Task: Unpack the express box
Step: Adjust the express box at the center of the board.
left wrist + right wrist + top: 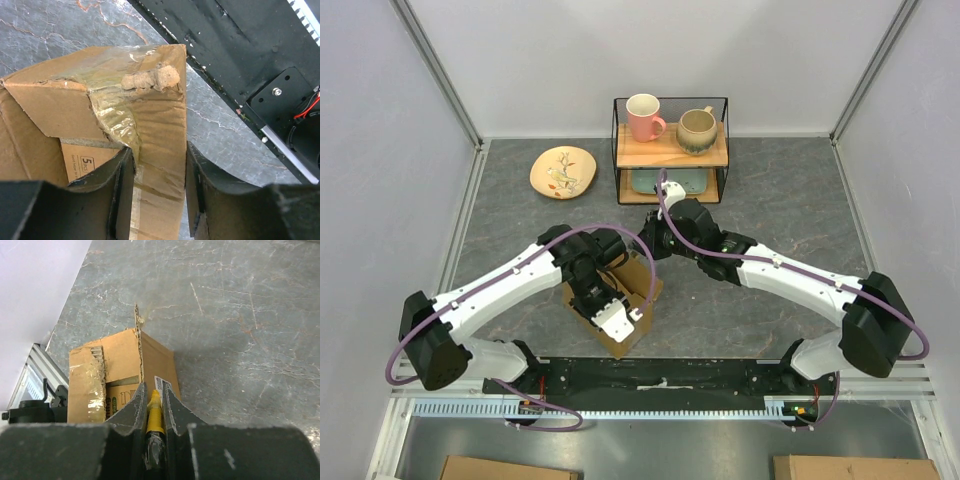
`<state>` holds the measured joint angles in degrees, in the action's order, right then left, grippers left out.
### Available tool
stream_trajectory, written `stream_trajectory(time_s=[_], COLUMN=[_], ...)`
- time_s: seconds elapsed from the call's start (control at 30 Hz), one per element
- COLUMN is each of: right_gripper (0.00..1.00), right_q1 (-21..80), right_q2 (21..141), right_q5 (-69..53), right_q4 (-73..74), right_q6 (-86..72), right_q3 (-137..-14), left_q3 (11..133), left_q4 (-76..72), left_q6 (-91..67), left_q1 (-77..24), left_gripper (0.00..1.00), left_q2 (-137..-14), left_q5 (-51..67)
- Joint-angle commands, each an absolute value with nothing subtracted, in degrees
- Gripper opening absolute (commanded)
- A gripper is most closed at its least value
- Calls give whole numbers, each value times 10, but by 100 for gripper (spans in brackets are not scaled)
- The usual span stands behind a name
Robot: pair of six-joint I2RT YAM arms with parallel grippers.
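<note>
Cardboard express box (120, 355) lies diagonal | left gripper (159, 155) half-open astride wall | right gripper (155, 390) clamps yellow tool (155, 412)

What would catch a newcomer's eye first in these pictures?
A torn, taped cardboard box sits at the front of the table. The left gripper straddles its ripped corner, while the right gripper pinches a yellow tool close to its upright flap. Behind, a pink mug stands on a wire shelf, a painted plate to its left.
</note>
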<state>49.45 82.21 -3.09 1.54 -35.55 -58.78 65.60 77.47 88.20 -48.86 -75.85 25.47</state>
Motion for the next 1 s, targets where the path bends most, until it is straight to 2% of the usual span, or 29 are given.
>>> stream_trajectory(time_s=[0.0, 0.17, 0.23, 0.4, 0.57, 0.67, 0.8, 0.97], right_gripper=[0, 0, 0, 0, 0, 0, 0, 0], right_q1=[499, 469, 468, 468, 468, 468, 472, 500], right_q2=[773, 671, 648, 542, 391, 346, 350, 420], right_q5=[51, 137, 146, 97, 23, -20, -56, -63], right_q4=[88, 160, 191, 187, 114, 68, -64, -162], right_q6=[-306, -249, -243, -309, -391, -428, -481, -488], right_q3=[-648, -652, -650, -572, -471, -411, -311, -282], left_q3=[645, 592, 570, 515, 482, 463, 453, 451], left_q4=[773, 703, 673, 548, 508, 487, 473, 466], left_q6=[820, 768, 745, 688, 639, 626, 611, 602], left_q1=[-497, -497, -501, -504, -504, -504, -504, -504], left_gripper=[38, 41, 50, 52, 50, 48, 47, 46], left_q2=[-724, -680, -656, -629, -607, -601, -599, -603], left_q5=[282, 272, 257, 199, 186, 167, 148, 137])
